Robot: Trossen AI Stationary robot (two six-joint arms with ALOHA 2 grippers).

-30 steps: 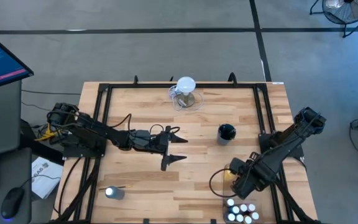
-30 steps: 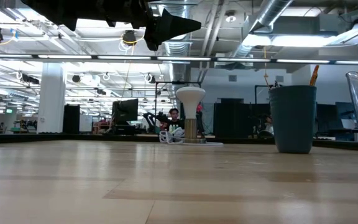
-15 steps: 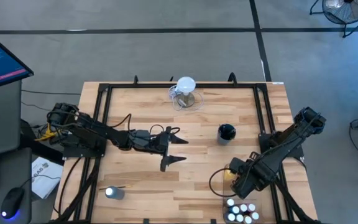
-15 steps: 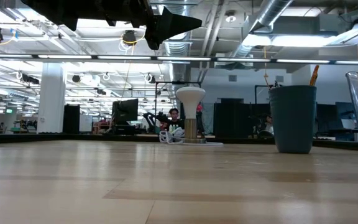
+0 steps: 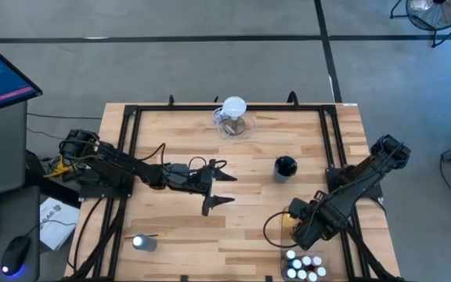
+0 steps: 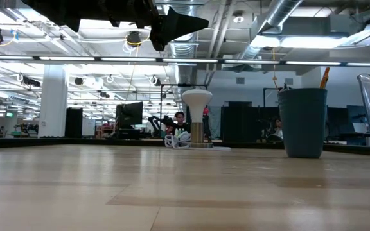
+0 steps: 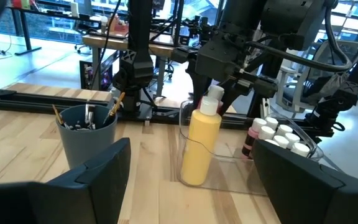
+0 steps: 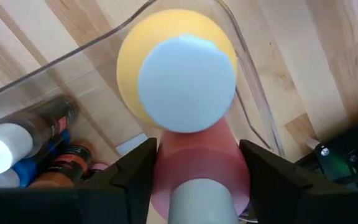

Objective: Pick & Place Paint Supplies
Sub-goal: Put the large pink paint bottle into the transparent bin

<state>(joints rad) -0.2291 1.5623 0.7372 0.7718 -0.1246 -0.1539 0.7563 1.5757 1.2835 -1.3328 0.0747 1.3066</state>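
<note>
While no label reads, yellow bottle (image 7: 202, 144) stands upright.

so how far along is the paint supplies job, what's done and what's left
Looks mostly done. The clear bin already holds the yellow squeeze bottle and a cluster of white-capped paint bottles. In hand: the right gripper is over the bin, closed on a pink-red bottle beside the yellow one, not yet let go. Left: brushes sit in the dark cup, and a small item lies near the table's front left. The left gripper hangs open mid-table.
</note>
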